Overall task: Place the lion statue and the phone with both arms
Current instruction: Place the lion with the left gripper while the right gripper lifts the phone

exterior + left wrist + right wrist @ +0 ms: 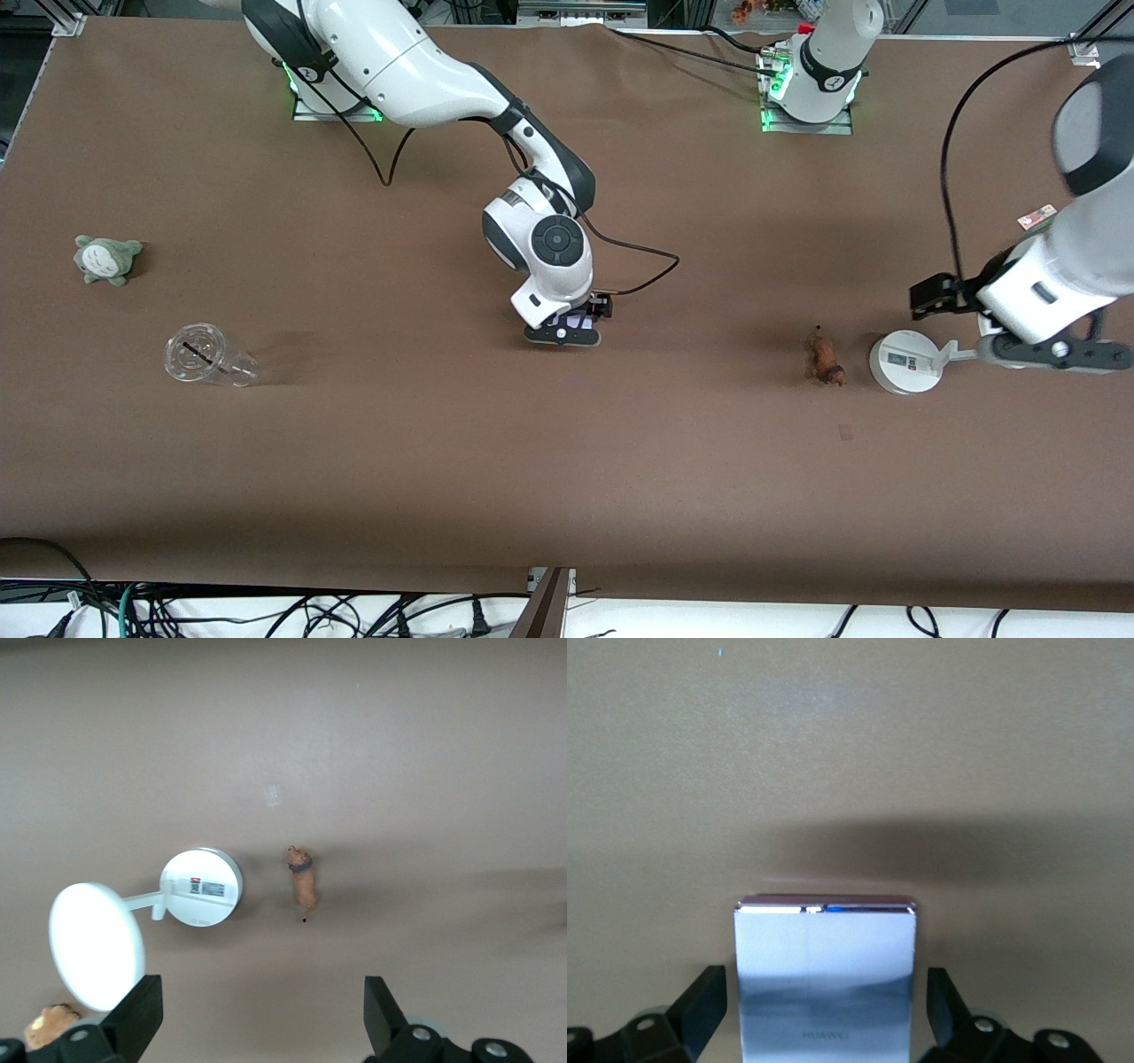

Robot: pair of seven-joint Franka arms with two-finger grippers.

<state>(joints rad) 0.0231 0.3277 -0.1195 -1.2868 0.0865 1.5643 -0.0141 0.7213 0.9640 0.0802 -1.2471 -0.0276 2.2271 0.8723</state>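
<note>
Lion statue (pixel 825 356) lay released beside white stand (pixel 904 361); left gripper (pixel 257 1019) spread above; right gripper (pixel 824 1014) spread, straddling phone (pixel 825 979) mid-table; retreat remained.

Left gripper (pixel 257 1019): jaws spread above table (pixel 399 771). Obstacle: white round-based stand (pixel 202 887), just beside lion statue (pixel 304 883). Right gripper (pixel 824 1014): phone (pixel 824 979) fills the gap between fingers.
</note>
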